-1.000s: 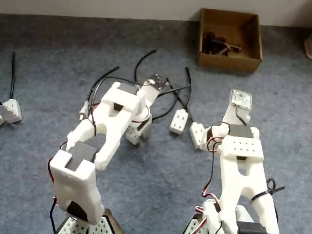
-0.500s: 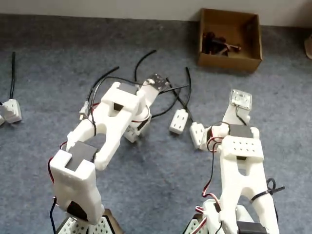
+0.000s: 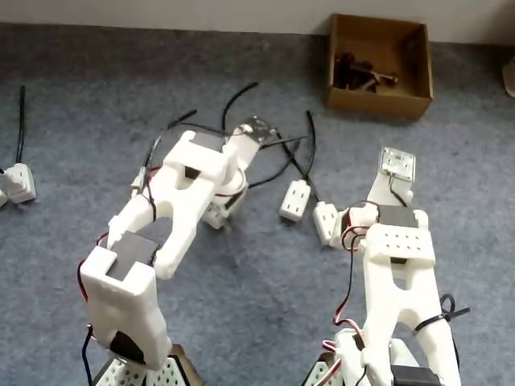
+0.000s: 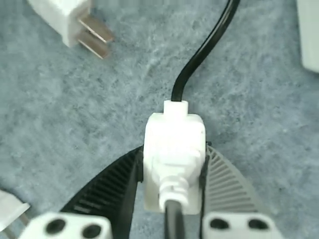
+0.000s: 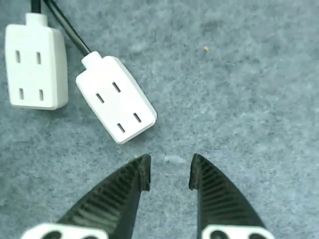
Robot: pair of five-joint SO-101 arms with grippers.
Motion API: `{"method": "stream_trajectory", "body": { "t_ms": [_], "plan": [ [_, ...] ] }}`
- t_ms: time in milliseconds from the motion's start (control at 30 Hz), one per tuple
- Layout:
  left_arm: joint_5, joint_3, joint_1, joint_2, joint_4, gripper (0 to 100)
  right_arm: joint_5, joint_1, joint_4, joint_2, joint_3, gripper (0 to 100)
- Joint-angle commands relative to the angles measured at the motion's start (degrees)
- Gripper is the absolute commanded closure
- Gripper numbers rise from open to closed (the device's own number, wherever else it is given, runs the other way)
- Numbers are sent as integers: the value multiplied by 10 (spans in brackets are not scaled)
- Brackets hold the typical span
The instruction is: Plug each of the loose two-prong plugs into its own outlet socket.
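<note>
**Left arm slides its white block a little way out**

The left tool (image 4: 173, 154) is closed tight on a white plastic block with a black cord at each end (image 4: 174, 144). In the last second this arm has moved a bit farther out and toward the left. The block has gone with it across the grey fuzzy carpet (image 3: 265, 305). The block looks like a plug already pushed into a socket. So I think this pair is done and is just being moved out of the way.

The right tool (image 5: 169, 172) has not moved. Its fingers are a little apart and hold nothing. Just past it lie a slanted white outlet block (image 5: 115, 98) and a straight white outlet block (image 5: 36, 62), both with empty slots.

Beyond the held block, apart from it, lies a loose white two-prong plug with brass prongs (image 4: 75, 25). It still needs a socket.

Farthest off sits a brown cardboard box (image 3: 378, 64).
</note>
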Motion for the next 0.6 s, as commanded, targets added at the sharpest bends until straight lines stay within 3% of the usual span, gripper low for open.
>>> {"method": "stream_trajectory", "body": {
  "t_ms": [0,233,567],
  "plan": [
    [3,-70,-37,-13,39,996,9,9,-9,-20,-3,863],
    [4,-146,-109,-13,82,996,9,9,-9,-19,-3,863],
    [3,-205,-308,-7,76,996,9,7,-9,-18,-3,863]
  ]
}}
